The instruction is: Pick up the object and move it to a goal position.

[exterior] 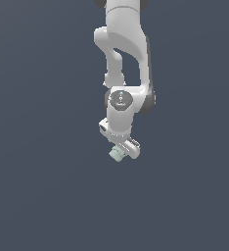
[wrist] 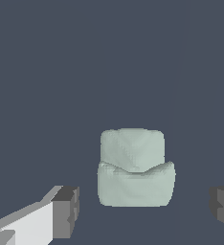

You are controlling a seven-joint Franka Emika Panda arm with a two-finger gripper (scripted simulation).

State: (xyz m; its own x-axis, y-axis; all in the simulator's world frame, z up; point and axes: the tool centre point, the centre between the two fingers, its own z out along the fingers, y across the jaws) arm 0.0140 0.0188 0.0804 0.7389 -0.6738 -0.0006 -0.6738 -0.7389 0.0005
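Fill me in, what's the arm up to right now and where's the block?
The single Panda arm has its gripper lowered over the small pale mint-green block. In the wrist view the two fingertips stand wide apart on either side of the block, with clear gaps, so nothing is gripped yet. In the exterior view the block peeks out just below the gripper against the plain dark ground. It looks set to close on the block next; whether the block is resting on the surface cannot be told for certain.
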